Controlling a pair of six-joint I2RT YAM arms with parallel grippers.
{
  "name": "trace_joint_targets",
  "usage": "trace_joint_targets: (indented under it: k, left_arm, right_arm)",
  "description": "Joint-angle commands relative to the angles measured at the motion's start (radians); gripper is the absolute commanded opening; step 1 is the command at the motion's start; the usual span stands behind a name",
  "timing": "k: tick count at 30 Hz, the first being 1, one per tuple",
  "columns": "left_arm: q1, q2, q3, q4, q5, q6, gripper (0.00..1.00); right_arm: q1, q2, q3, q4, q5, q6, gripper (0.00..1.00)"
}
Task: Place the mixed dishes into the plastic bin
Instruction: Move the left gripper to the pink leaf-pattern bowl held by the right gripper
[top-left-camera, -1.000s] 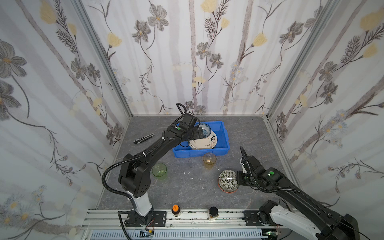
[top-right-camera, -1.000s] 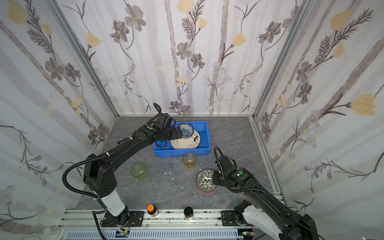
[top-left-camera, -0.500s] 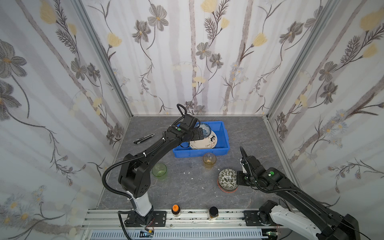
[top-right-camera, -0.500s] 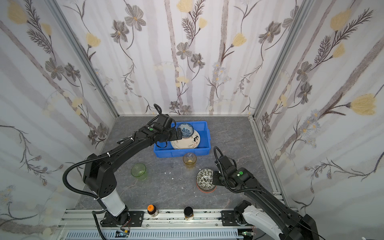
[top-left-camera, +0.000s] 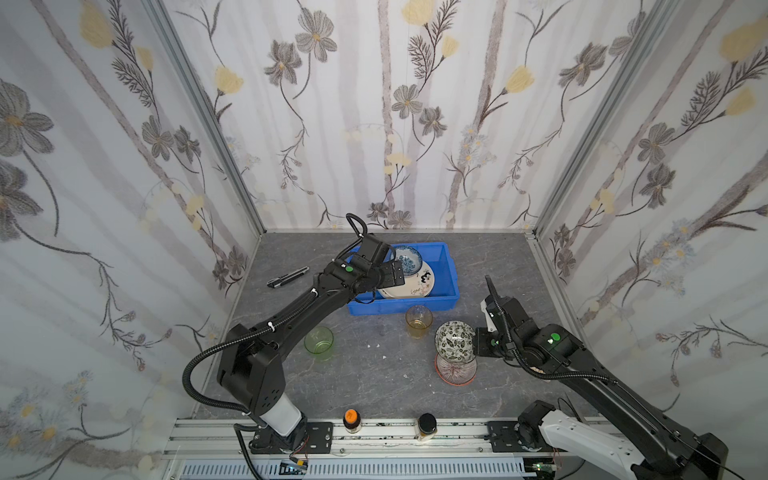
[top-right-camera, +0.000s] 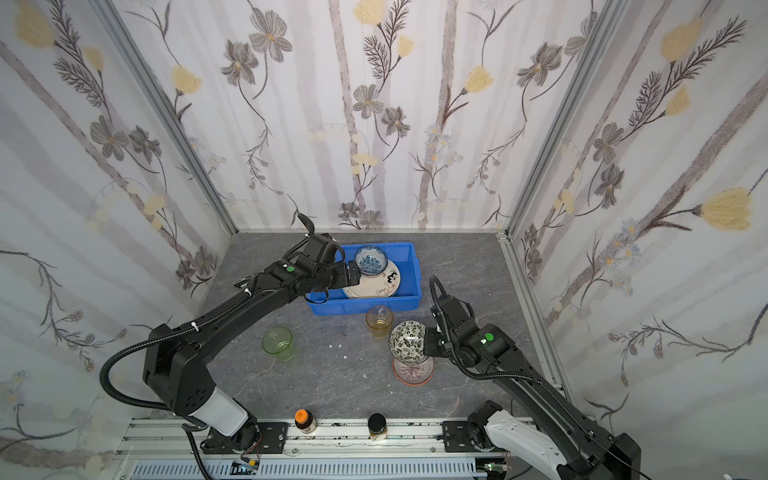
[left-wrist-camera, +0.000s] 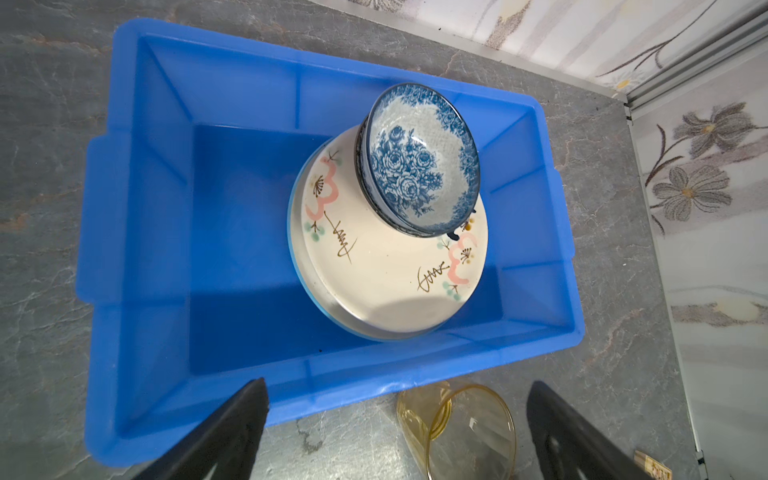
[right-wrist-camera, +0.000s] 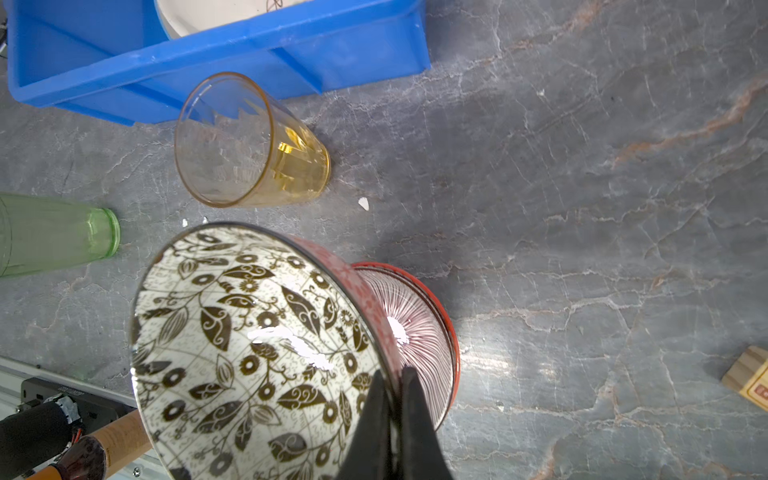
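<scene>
The plastic bin (top-left-camera: 415, 305) (top-right-camera: 361, 309) (left-wrist-camera: 137, 232) is a blue tub at the back middle. It holds a blue floral bowl (top-left-camera: 408, 259) (left-wrist-camera: 419, 166) resting on a cream plate (top-left-camera: 415, 284) (left-wrist-camera: 386, 274). My left gripper (top-left-camera: 392, 272) (left-wrist-camera: 397, 384) hangs open over the bin's near wall with nothing in it. My right gripper (top-left-camera: 476, 343) (right-wrist-camera: 392, 374) is shut on the rim of the black-white leaf bowl (top-left-camera: 454, 340) (right-wrist-camera: 249, 340), which is tilted and lifted above the orange bowl (top-left-camera: 456, 372) (right-wrist-camera: 419, 328). An amber tumbler (top-left-camera: 419, 321) (right-wrist-camera: 249, 141) stands just before the bin. A green tumbler (top-left-camera: 319, 344) stands further left.
A black pen-like tool (top-left-camera: 288, 277) lies left of the bin. Two small jars, orange-lidded (top-left-camera: 351, 417) and black-lidded (top-left-camera: 427, 423), stand at the front rail. A wooden block (right-wrist-camera: 748, 376) lies on the table in the right wrist view. Patterned walls close in three sides.
My right gripper has closed on the leaf bowl's rim and raised it, tilted, off the orange bowl. The left arm has hardly moved.
</scene>
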Motion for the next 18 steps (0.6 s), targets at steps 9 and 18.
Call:
trace_joint_targets:
  k: [9, 18]
  left_arm:
    - [-0.129, -0.207, -0.218, 0.006, -0.073, -0.182, 1.0]
    - [-0.203, -0.355, -0.342, 0.007, -0.087, -0.303, 1.0]
  right_arm:
    - [0.002, 0.277, 0.227, 0.098, -0.044, -0.19, 0.0]
    - [0.039, 0.461, 0.374, 0.122, -0.085, -0.274, 0.0]
